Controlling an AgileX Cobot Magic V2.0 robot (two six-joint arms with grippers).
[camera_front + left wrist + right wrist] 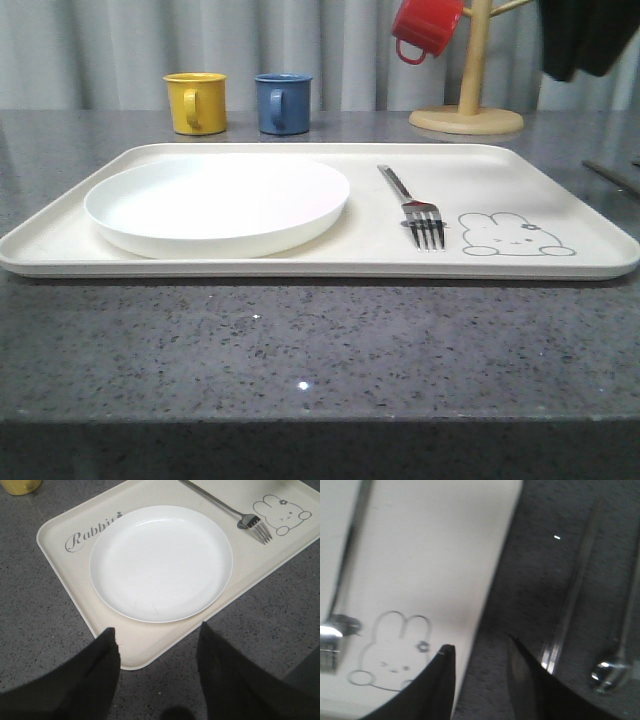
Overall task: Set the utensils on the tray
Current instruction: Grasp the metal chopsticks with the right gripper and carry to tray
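Resting on the large cream rectangular tray [250,262]: a round white plate [218,203] and a silver metal fork [412,207].
Beside the tray, on the grey stone counter [530,575], lie slim silver chopsticks [572,590] and a spoon [615,655]. Left gripper [157,640] and right gripper [480,660] both hover with fingers spread, holding nothing.

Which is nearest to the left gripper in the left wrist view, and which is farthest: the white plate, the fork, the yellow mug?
From the left gripper:
1. White plate, on the tray just ahead of the fingers.
2. Fork, beyond the plate, beside the rabbit drawing.
3. Yellow mug, off the tray, on the countertop.
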